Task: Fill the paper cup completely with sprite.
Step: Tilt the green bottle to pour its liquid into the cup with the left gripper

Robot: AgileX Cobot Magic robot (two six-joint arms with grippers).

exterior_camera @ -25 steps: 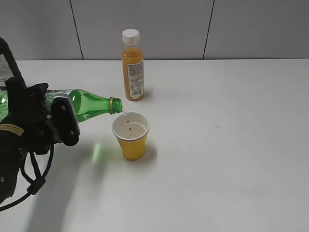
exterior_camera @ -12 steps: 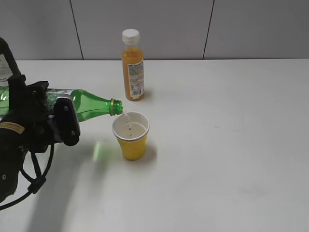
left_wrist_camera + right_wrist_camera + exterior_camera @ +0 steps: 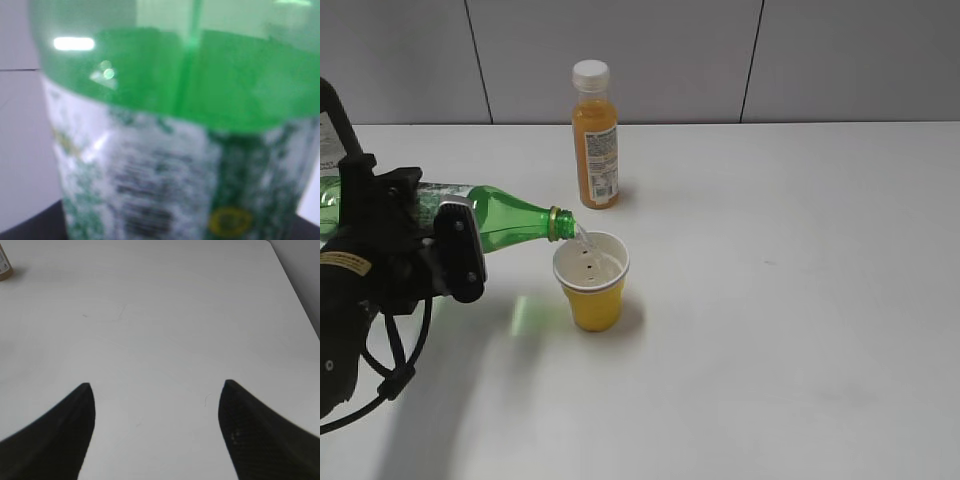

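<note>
The yellow paper cup [image 3: 591, 281] stands upright on the white table, left of the middle. My left gripper [image 3: 445, 240] is shut on the green sprite bottle [image 3: 510, 220], which lies almost level with its open mouth just over the cup's left rim. A thin clear stream runs from the mouth into the cup. In the left wrist view the bottle [image 3: 165, 145] fills the frame, blurred, and hides the jaws. My right gripper [image 3: 156, 390] is open and empty above bare table; it does not show in the exterior view.
An orange juice bottle [image 3: 594, 136] with a white cap stands behind the cup near the wall. A dark part of my left gripper with a white label [image 3: 332, 125] shows at the far left edge. The white table [image 3: 790, 300] stretches to the right.
The sprite bottle has tipped a little further, and a thin stream now runs from its mouth into the cup. The cup and the right gripper have not moved.
</note>
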